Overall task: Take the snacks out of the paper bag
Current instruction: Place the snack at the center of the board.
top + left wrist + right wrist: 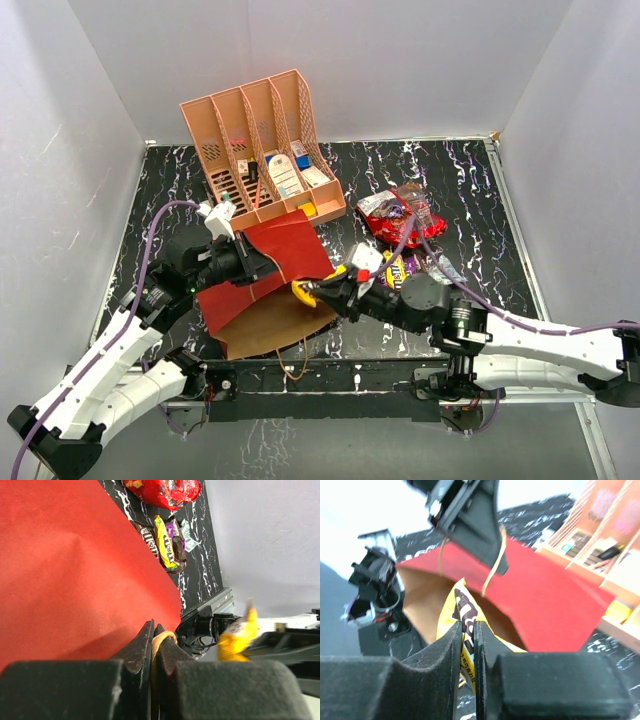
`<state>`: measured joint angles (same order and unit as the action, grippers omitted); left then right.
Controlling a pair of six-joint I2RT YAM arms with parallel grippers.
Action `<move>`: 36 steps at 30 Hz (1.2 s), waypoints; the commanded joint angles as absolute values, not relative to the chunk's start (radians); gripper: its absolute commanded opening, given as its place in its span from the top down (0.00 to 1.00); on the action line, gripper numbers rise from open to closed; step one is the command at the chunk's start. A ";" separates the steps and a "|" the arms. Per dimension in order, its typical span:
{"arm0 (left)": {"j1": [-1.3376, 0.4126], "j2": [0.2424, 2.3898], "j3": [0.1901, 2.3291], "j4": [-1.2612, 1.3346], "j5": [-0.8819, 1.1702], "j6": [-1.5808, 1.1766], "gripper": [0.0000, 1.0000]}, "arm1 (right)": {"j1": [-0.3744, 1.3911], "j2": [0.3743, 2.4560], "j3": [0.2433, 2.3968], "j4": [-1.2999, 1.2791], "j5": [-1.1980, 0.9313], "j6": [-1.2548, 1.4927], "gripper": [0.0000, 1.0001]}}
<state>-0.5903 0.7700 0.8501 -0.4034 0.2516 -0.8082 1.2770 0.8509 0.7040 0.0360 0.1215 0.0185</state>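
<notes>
Yellow packet (454, 611) light, crinkly, slippery: right gripper (468, 630) pinches its edge; left gripper (154, 630) clamps paper bag (75, 570) handle (164, 638).

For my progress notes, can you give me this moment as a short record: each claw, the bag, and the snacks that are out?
paper bag: lying on the table, mouth towards the arms
left claw: shut on cord handle
right claw: shut on yellow packet at the bag's mouth
snacks out: shiny red bag, candy packs, right of the bag
behind: pink organizer
</notes>
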 commanded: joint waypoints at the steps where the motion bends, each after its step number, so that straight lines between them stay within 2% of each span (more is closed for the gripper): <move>1: -0.588 0.759 0.880 -0.429 0.238 -0.784 1.00 | 1.278 0.800 0.828 0.055 0.263 -0.062 0.93; 4: -0.588 0.755 0.882 -0.438 0.232 -0.782 1.00 | 1.278 0.802 0.867 0.077 0.390 -0.069 0.93; 11: -0.588 0.750 0.883 -0.450 0.232 -0.779 1.00 | 1.264 0.842 0.849 0.094 0.889 -0.024 0.93; 14: -0.588 0.747 0.884 -0.451 0.232 -0.777 1.00 | 1.165 0.833 0.780 0.080 0.979 0.067 0.93; 21: -0.588 0.743 0.886 -0.454 0.236 -0.777 1.00 | 0.840 0.832 0.653 -0.185 0.838 0.568 0.93; 27: -0.588 0.742 0.888 -0.460 0.241 -0.782 1.00 | 0.635 0.997 0.684 -0.345 0.710 0.897 0.93; 31: -0.588 0.734 0.887 -0.454 0.241 -0.790 1.00 | 0.600 1.106 0.709 -0.417 0.713 1.023 0.93; 36: -0.588 0.732 0.881 -0.453 0.245 -0.790 1.00 | 0.587 1.144 0.684 -0.425 0.779 1.101 0.92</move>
<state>-0.5903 0.7475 0.8513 -0.4530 0.2428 -0.7895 0.5980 1.1461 0.6525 -0.4168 0.7193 0.9562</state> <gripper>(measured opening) 0.007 0.121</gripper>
